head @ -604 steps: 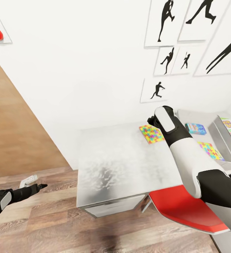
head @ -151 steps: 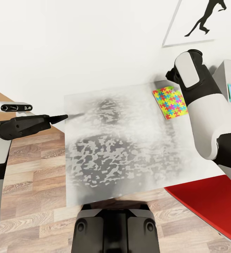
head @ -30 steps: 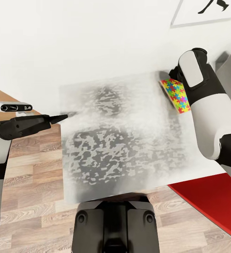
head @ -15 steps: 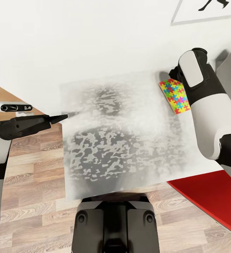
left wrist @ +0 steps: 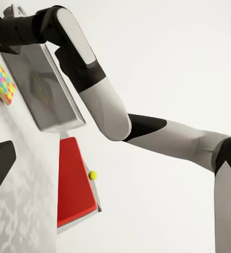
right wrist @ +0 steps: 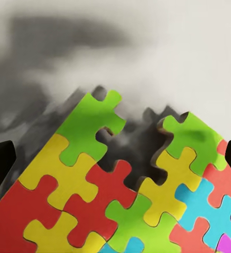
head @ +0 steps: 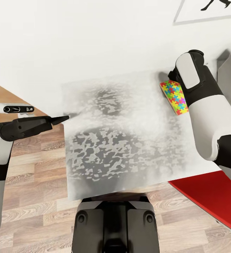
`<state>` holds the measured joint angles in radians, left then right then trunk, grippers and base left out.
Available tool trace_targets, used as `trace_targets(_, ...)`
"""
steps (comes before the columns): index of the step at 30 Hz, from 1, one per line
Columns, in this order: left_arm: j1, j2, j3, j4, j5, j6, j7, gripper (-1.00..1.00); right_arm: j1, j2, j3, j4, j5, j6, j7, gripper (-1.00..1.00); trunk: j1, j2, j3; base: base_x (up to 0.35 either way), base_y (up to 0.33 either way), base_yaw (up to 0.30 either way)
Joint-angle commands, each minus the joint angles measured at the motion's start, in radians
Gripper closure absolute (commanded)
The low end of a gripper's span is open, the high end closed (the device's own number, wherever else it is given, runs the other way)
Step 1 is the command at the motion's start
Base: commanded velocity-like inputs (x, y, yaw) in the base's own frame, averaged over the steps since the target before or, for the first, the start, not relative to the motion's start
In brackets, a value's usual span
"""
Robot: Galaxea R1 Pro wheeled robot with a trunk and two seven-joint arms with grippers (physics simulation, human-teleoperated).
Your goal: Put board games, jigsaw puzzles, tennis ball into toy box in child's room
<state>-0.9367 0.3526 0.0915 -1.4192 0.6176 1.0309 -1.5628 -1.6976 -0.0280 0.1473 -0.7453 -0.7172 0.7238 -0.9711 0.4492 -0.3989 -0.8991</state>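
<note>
White and mottled grey, the table (head: 122, 140) spreads before us against a plain white wall, with wood-plank floor to its left and a red chair seat (head: 213, 200) at its lower right corner. A framed black silhouette print (head: 203, 10) hangs high on the wall.

We see one jigsaw puzzle (head: 174, 97) lying flat at the table's far right edge, partly covered by our right arm; its sides run slantwise to the table's edges and, being square, it has no long axis we can name. In the right wrist view the right gripper (right wrist: 115, 158) hangs close above its ragged edge (right wrist: 126, 184), fingertips spread wide at either side, holding nothing.

Our left gripper (head: 61, 119) points at the table's left edge, fingers (head: 59, 119) spread wide. The left wrist view shows the grey toy box (left wrist: 44, 89) and, well apart, the tennis ball (left wrist: 93, 175).
</note>
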Motion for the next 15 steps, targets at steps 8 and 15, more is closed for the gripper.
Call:
trace_targets(8, 0.001, 0.003, 0.0, 0.0, 0.001, 0.011, -0.003, -1.0, 0.001, -0.018, 0.013, -0.002, -0.027, 0.003, -0.008, -1.0, 0.001, -0.001, -0.001, 0.0, 0.0, 0.0)
trace_targets(15, 0.001, 0.003, 0.0, 0.0, 0.001, 0.011, -0.003, -1.0, 0.001, -0.02, 0.013, -0.003, -0.03, 0.003, -0.005, -1.0, 0.001, -0.001, -0.001, 0.0, 0.0, 0.0)
